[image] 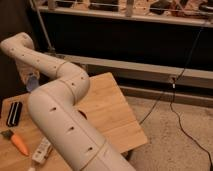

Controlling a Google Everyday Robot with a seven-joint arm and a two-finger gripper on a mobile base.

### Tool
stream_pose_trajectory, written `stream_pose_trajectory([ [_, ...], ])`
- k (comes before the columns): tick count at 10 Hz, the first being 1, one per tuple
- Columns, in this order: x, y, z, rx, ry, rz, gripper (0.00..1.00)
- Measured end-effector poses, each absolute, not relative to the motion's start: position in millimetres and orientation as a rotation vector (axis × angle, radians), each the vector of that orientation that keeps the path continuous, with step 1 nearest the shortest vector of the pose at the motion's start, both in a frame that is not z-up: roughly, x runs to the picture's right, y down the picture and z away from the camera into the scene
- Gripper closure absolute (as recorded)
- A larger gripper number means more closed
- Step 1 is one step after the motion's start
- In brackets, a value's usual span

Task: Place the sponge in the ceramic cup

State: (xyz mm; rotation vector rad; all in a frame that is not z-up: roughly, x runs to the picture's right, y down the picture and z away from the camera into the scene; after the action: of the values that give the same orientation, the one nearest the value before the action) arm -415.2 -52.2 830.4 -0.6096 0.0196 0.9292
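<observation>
My arm [65, 125] fills the left and middle of the camera view, bends at the elbow, and runs to the far left over the wooden table [117, 117]. There the gripper [28, 75] hangs at the table's back left corner. A small pale blue shape [33, 83] sits right at the gripper's end. I cannot tell whether this is the sponge or the ceramic cup, nor whether it is held. No other blue object shows; the arm hides much of the tabletop.
A black ridged block [14, 114] lies at the table's left edge. An orange carrot-like object [18, 143] and a small white object [42, 150] lie at the front left. A dark sliver [83, 116] shows beside the arm. A cable [180, 125] crosses the floor at right.
</observation>
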Motion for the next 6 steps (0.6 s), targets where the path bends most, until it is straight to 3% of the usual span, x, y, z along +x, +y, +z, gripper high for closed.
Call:
stream_pose_trajectory([
  [6,-368.8,-6.6,788.6,-0.637,-0.063,0.944,1.00],
])
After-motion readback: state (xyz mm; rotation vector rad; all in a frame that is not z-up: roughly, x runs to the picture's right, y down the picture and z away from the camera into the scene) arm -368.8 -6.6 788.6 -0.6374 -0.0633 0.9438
